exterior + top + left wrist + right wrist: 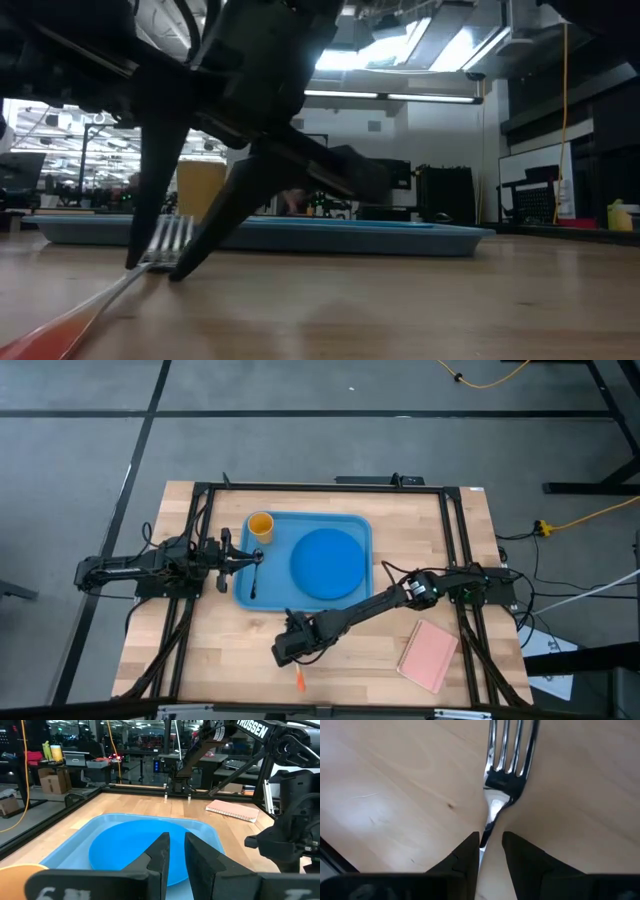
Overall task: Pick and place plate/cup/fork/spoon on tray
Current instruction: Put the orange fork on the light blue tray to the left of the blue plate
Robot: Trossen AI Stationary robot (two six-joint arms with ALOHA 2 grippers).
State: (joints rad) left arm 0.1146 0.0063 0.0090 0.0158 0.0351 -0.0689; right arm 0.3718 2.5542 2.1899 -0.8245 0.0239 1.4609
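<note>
The light blue tray [352, 525] lies mid-table. The deep blue plate [328, 563] lies flat on it, and the yellow-orange cup [261, 525] stands in its far left corner. The dark spoon [254, 580] lies along its left side. The fork [507, 765] lies on the bare wood near the front edge, its orange handle tip [300, 681] pointing to the near side. My right gripper [491, 842] points down over the fork, its fingers narrowly apart on either side of the neck. My left gripper [176, 845] hovers over the tray's left side, narrowly open and empty. My right gripper comes from above with its fingertips at the table, astride the fork's thin neck [490, 822] just behind the tines. The neck lies close to one finger [470, 851], and wood shows between it and the other. Whether a finger touches the fork I cannot tell.
A pink book [430, 656] lies at the near right of the table. A black metal frame [320, 487] runs round the table top. Bare wood lies between the tray's near rim and the fork.
</note>
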